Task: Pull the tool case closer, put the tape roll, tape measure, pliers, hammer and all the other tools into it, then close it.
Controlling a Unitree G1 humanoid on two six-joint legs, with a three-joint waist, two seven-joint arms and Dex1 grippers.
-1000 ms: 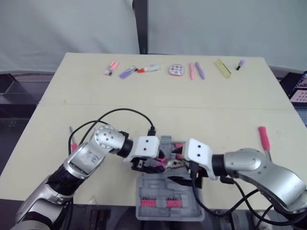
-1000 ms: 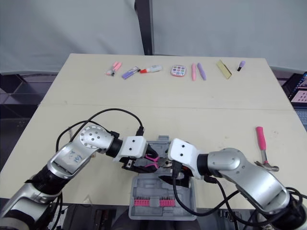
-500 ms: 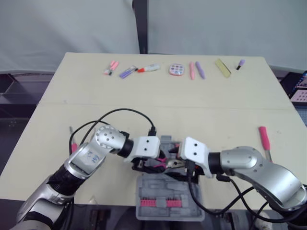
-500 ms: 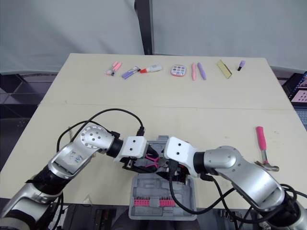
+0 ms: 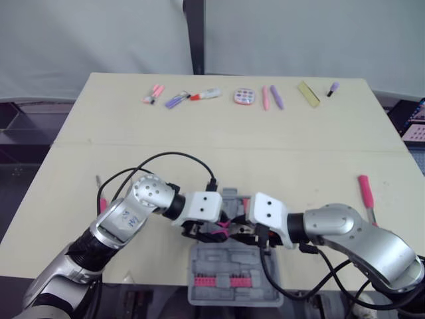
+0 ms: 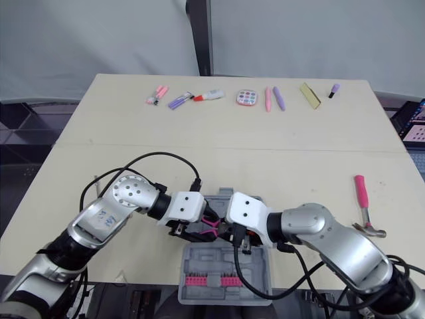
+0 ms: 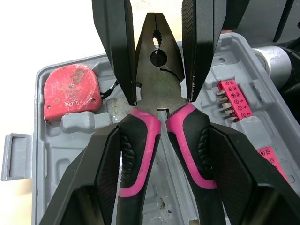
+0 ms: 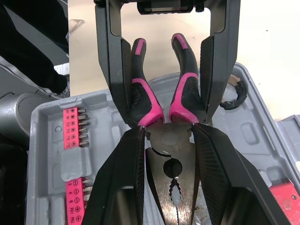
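While both arms crowd over the open tool case (image 7: 61,154), the pliers (image 7: 158,89) sit over its tray just beside the red tape measure (image 7: 70,91), long axis running straight from one gripper to the other. Pink handles point at the left gripper (image 7: 164,136), closed on them; the steel nose points at the right gripper (image 8: 169,133), clamped on the head. One side must let go, I reckon. The hammer (image 5: 366,193) lies well off right on the worktop (image 5: 219,153).

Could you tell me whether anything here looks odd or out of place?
Yes: the left gripper and right gripper both clamp the same pliers from opposite ends over the open tool case, which looks redundant.
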